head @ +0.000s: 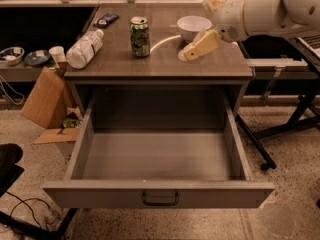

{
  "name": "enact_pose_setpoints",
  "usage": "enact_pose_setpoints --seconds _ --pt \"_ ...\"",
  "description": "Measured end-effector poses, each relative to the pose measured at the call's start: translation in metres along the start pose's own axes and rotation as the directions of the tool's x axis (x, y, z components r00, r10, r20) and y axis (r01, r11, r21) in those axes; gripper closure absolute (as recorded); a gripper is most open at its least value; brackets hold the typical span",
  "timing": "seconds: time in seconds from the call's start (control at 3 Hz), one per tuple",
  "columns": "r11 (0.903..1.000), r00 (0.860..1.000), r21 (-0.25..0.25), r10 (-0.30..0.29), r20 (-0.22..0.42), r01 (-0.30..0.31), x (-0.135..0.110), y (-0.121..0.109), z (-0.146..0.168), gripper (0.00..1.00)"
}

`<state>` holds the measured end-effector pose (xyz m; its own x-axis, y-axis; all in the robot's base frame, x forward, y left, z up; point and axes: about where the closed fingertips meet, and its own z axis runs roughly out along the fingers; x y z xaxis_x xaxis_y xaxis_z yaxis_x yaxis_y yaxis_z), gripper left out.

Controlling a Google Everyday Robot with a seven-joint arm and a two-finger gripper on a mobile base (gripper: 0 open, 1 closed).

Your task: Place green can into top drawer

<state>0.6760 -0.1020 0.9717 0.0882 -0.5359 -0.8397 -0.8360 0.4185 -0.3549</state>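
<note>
Approach step: green can stands upright on worktop, apart from pincer hovering by white bowl, grip open; top drawer open; next, reach and grasp the can.

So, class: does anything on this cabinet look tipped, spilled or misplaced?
Only the plastic bottle: it lies on its side at the top's left edge. The green can stands upright; the gripper is beside the bowl.
</note>
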Motion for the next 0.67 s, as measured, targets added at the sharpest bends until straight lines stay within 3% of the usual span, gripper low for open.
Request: enact_pose_setpoints --seconds 0.33,0.67 --pt "0.9961 0.995 -0.03 0.084 0.061 -0.083 0.0 -0.01 0.045 0.0" --pt "0.9845 0.978 -0.061 0.171 0.117 -0.164 0.003 -0.024 0.091 0.0"
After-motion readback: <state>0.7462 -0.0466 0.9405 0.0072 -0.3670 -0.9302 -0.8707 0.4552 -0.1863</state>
